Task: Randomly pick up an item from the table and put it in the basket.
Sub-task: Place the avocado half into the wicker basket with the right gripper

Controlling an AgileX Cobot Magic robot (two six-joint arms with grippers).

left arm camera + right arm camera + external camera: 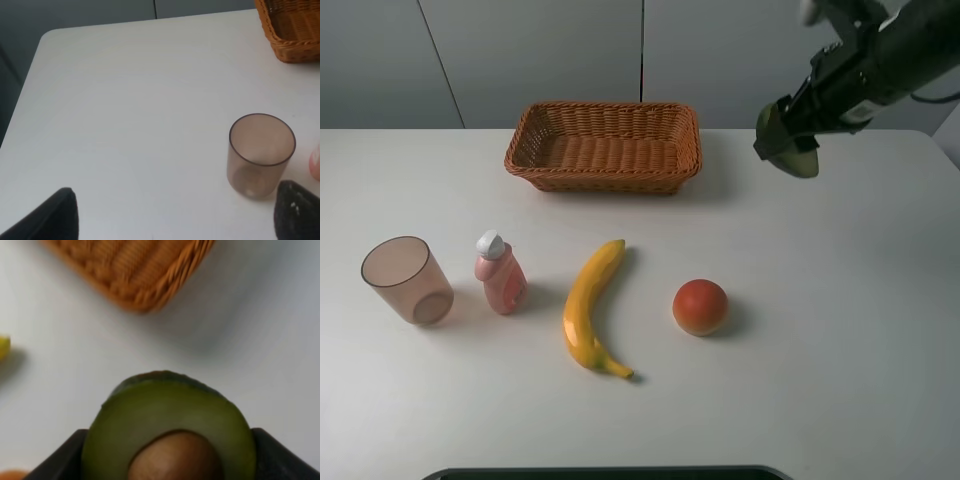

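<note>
The right gripper (786, 140) hung above the table (840, 350) near its far right corner. Its fingers pinched the avocado half (165, 410) from both sides, with the cut face and brown pit turned toward the wrist camera. The avocado half was off the table, in the air just to the right of the basket (610, 178), which sat at the middle of the far edge. The left gripper (175, 215) was over the table's left side, its fingers (299, 212) spread wide apart. Across the middle stood a row: an upright translucent cup (408, 280) nearest the left edge, then a pink bottle (500, 272), a banana (590, 305) and an orange-red round fruit (700, 306).
</note>
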